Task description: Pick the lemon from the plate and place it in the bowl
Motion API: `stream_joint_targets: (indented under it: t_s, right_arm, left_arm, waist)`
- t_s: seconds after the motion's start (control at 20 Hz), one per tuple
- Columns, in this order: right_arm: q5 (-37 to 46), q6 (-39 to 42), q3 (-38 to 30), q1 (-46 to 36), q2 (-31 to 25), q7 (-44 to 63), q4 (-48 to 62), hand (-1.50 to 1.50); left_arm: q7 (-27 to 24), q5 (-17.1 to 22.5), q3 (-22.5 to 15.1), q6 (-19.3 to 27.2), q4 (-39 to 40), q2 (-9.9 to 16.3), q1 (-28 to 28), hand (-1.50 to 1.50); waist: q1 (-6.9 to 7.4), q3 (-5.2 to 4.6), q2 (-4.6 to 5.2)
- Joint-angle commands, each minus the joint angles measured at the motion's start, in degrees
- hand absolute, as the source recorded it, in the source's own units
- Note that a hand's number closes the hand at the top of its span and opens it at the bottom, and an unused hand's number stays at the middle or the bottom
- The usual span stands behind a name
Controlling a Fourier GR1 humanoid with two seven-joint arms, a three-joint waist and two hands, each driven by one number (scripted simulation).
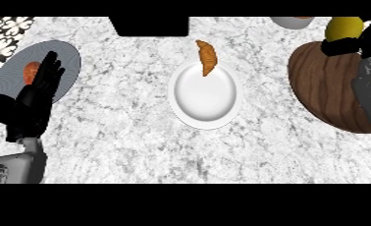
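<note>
From the head view, the small yellow lemon (343, 27) sits pinched in the black right hand (346, 47) above the brown wooden plate (326, 85); it looks firm, light, slightly slippery. The left hand (38, 97) rests open-fingered, far left of the wooden plate.

Lemon (343, 27): yellow, seen at top right, above far rim of wooden plate (326, 90), partly hidden by black fingers below it. Wooden plate: dark brown, wide, at counter's right edge, cut by frame. White plate (203, 95): round, centre of counter.
</note>
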Motion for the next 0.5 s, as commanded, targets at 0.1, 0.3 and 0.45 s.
stream_joint_targets:
  t_s: [0.1, 0.3, 0.45]
  right_arm:
    - [-3.67, -5.34, -7.03, 0.35, -1.26, -13.97, 13.81, 1.50]
    - [-3.61, -8.58, -9.37, -3.33, -0.91, -21.11, 23.50, 1.50]
    - [-3.54, 2.70, -9.00, -1.60, -5.18, -13.85, 30.71, 1.50]
  left_arm:
    - [-1.43, -0.02, -0.03, -0.92, -1.13, -0.50, 1.75, 0.00]
    - [-0.95, -1.71, -0.09, 0.57, 3.36, -1.01, -3.14, 0.00]
    - [0.01, 0.17, 0.64, -1.72, -0.52, 0.95, -1.13, 0.00]
  waist:
    - [0.59, 0.01, 0.09]
    - [0.47, 0.00, 0.15]
    - [1.64, 0.03, 0.60]
